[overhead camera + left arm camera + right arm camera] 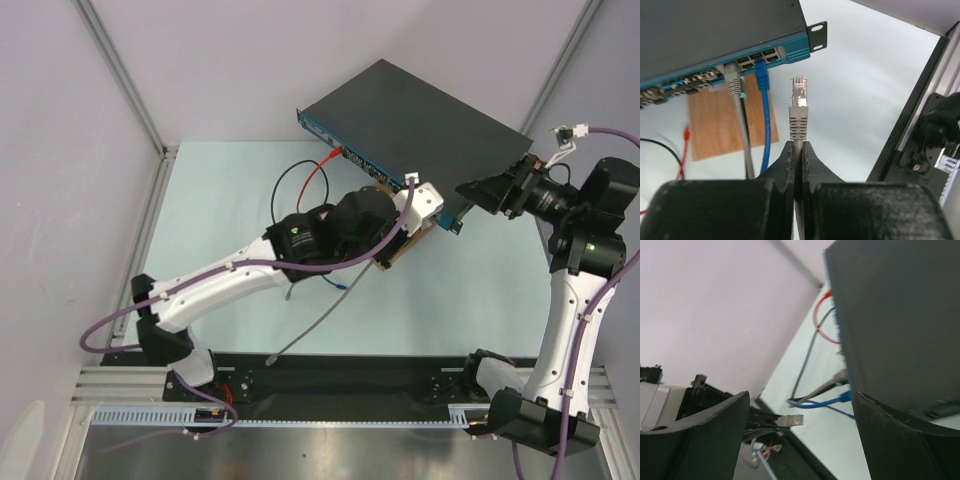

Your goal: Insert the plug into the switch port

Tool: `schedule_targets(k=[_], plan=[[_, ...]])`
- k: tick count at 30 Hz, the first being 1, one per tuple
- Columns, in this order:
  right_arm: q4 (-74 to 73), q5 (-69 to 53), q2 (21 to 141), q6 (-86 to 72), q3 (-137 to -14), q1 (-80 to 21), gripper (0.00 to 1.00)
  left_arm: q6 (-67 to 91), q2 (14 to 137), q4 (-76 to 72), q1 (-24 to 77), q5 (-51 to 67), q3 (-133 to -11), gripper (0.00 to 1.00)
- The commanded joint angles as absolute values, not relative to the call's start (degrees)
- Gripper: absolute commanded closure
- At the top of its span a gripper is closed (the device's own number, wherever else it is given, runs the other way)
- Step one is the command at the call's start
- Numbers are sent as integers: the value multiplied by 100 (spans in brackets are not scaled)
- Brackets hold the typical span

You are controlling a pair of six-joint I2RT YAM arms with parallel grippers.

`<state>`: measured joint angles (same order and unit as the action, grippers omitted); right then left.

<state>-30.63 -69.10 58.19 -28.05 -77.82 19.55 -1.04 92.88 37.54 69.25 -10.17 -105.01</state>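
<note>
The switch [420, 110] is a flat black box set at an angle at the back, and its blue front strip [790, 50] holds small sockets. My left gripper [798, 145] is shut on the grey cable just behind the boot of a clear plug [799, 92]. The plug points at the strip's right end and stands a short way off it, right of a plugged blue cable [761, 77]. The plug also shows in the right wrist view [791, 420]. My right gripper [478, 190] is open at the switch's right end and empty.
A grey cable [732, 82] is plugged in left of the blue one. A brown wooden board [715, 120] lies under the cables. Red [318, 180] and black [280, 195] wires loop from the strip. The held cable trails across the table [310, 325]. A black frame rail [910, 125] is on the right.
</note>
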Motion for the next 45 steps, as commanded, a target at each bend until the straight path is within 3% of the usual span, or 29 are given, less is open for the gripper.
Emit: schedule_targets(k=[1, 7, 27, 35, 45], plan=[[-3865, -6180, 5687, -1954, -8094, 2320, 10, 737, 9606, 4552, 6943, -1336, -11179, 100], [-4456, -5607, 5695, -1705, -7797, 2443, 0, 888, 9887, 4500, 6935, -1564, -11223, 100], [-2716, -5678, 5704, -3041, -6425, 2443, 0, 677, 10591, 4491, 6741, -2136, -12041, 100], [-2251, -5853, 5581, -3243, -6161, 2443, 4, 642, 10828, 4597, 6662, -2030, -12261, 100], [-2750, -6908, 5449, -2103, -6916, 2443, 20, 370, 10468, 4307, 6671, -1723, -12226, 100]])
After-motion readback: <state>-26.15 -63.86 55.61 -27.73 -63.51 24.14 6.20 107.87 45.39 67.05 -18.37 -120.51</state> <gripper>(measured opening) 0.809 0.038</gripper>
